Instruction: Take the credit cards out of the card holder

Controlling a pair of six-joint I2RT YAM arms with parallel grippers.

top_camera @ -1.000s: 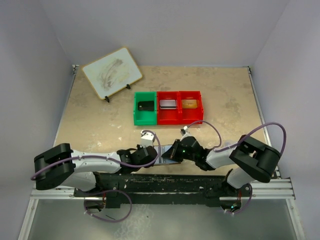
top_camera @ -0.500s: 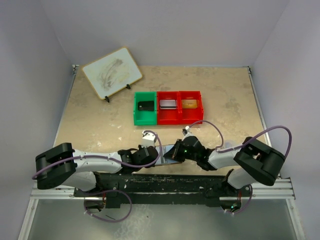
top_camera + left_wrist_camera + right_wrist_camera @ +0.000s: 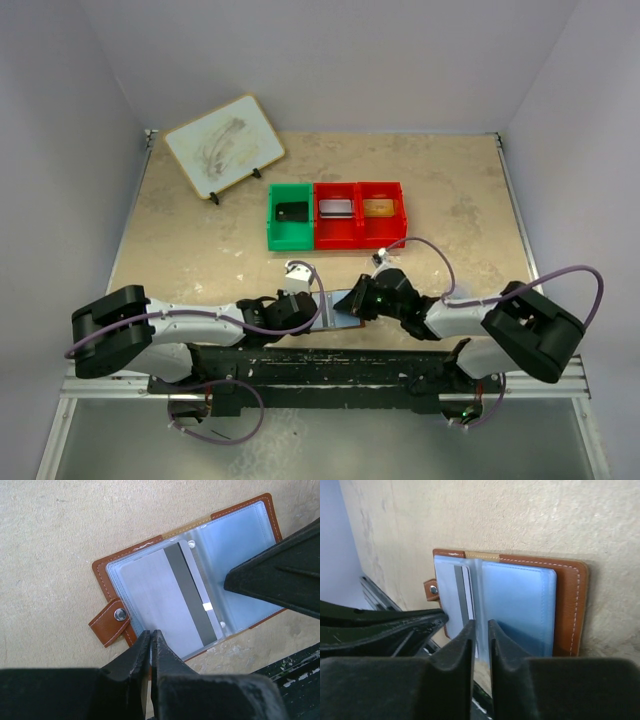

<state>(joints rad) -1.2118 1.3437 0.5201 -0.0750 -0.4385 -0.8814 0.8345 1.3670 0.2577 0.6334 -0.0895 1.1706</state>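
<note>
In the top view, the card holder (image 3: 338,300) is seen lying open on the speckled beige table (image 3: 200,250) at lower centre. The left gripper (image 3: 318,315) and right gripper (image 3: 357,305) meet over it. A green bin (image 3: 272,215) and red bins (image 3: 402,210) stand above, well apart from it.

In the left wrist view, stitched brown leather, glossy pale plastic sleeves and a snap tab (image 3: 112,622) are shown. A flat silvery card (image 3: 150,592) with a dark stripe is lodged in the left sleeve. The left gripper's jaws are pressed together at the holder's near edge, bottom centre. Whether anything is nipped cannot be told.

In the right wrist view, the right gripper's jaws are held a slit apart over the fold.

No card is judged drawn yet. A pinch on the slick card's exposed edge is called for next, with the holder kept pinned.
</note>
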